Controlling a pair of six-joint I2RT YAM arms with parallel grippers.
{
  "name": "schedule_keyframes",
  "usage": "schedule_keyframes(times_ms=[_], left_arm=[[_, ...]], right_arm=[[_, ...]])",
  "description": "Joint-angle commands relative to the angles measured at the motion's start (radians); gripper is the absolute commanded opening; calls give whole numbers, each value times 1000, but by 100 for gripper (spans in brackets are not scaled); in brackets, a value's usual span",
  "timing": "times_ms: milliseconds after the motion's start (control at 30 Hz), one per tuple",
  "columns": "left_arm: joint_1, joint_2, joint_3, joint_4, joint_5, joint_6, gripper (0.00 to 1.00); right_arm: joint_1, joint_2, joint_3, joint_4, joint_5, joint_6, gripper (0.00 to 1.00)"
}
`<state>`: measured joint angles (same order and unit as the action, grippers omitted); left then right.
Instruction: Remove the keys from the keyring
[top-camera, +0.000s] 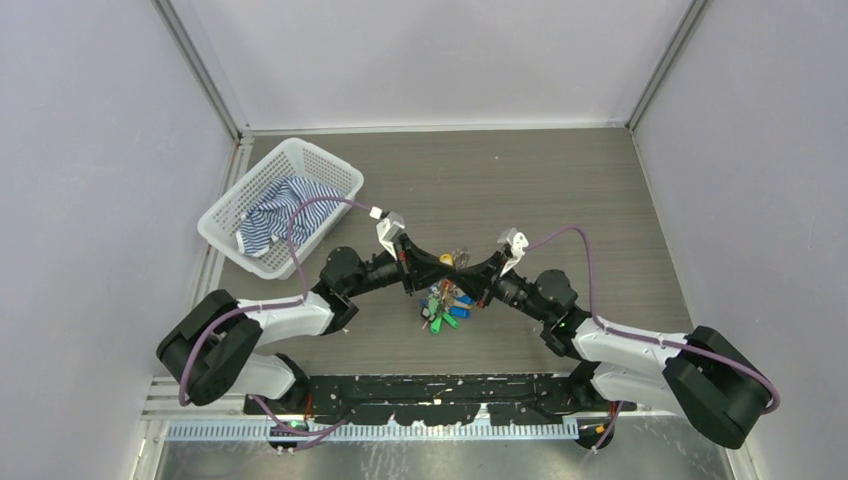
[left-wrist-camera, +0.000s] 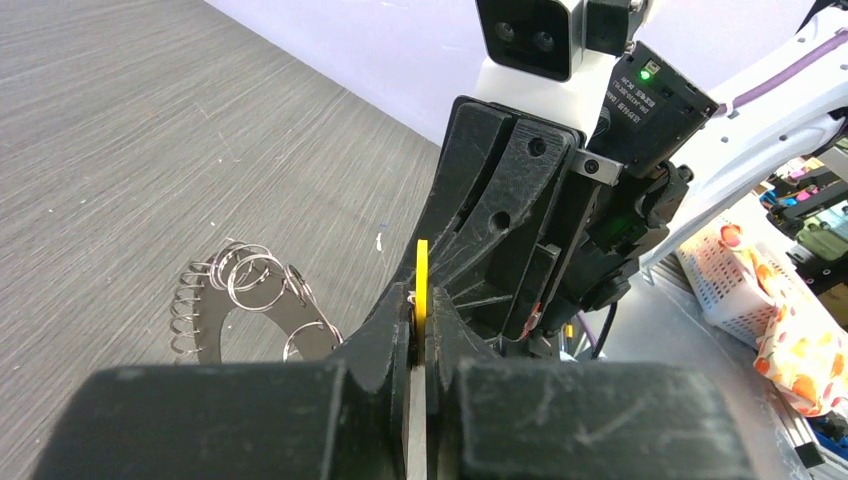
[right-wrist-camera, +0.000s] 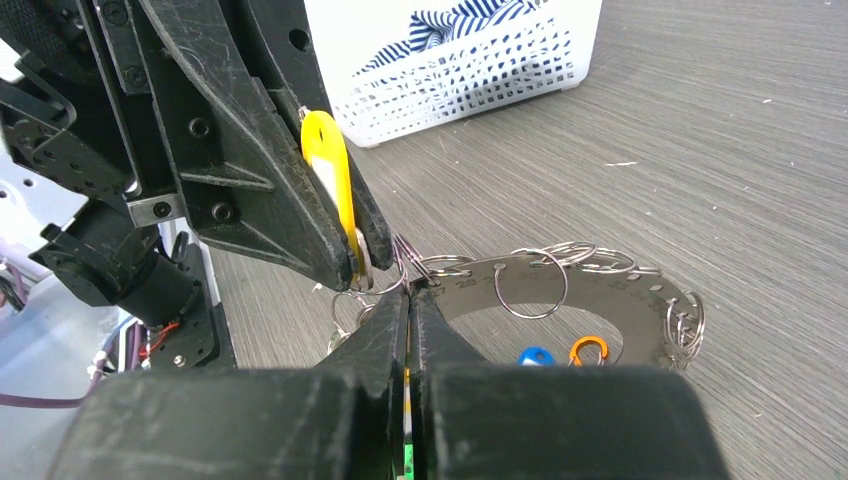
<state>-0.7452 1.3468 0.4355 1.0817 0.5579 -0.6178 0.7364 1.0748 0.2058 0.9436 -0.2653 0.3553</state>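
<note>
The keyring (right-wrist-camera: 600, 295) is a flat grey metal ring with numbered holes and several small wire rings. It is held up over the table's middle (top-camera: 455, 275), and it also shows in the left wrist view (left-wrist-camera: 240, 310). Keys (top-camera: 445, 305) with blue and green heads hang under it; a blue head (right-wrist-camera: 535, 356) and an orange clip (right-wrist-camera: 589, 349) show through it. My left gripper (left-wrist-camera: 420, 305) is shut on a yellow-tagged key (left-wrist-camera: 422, 280), which stands upright (right-wrist-camera: 328, 170). My right gripper (right-wrist-camera: 410, 295) is shut on the keyring's near edge, tip to tip with the left gripper (top-camera: 432, 262).
A white mesh basket (top-camera: 230, 215) with a blue striped cloth stands at the back left. Grey walls close in the table on three sides. A second basket with an orange-patterned cloth (left-wrist-camera: 790, 340) lies beyond the table edge.
</note>
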Motion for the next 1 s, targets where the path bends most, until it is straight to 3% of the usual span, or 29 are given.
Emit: schedule_keyframes(times_ms=[0, 567, 967], left_arm=[[-57, 6, -24, 158, 81, -92, 0], [-105, 79, -122, 267, 41, -166, 0], [-117, -226, -128, -258, -126, 133, 0]], right_arm=[[-27, -32, 49, 97, 77, 17, 1], [-47, -137, 43, 78, 178, 12, 1], [-57, -164, 37, 65, 200, -8, 1]])
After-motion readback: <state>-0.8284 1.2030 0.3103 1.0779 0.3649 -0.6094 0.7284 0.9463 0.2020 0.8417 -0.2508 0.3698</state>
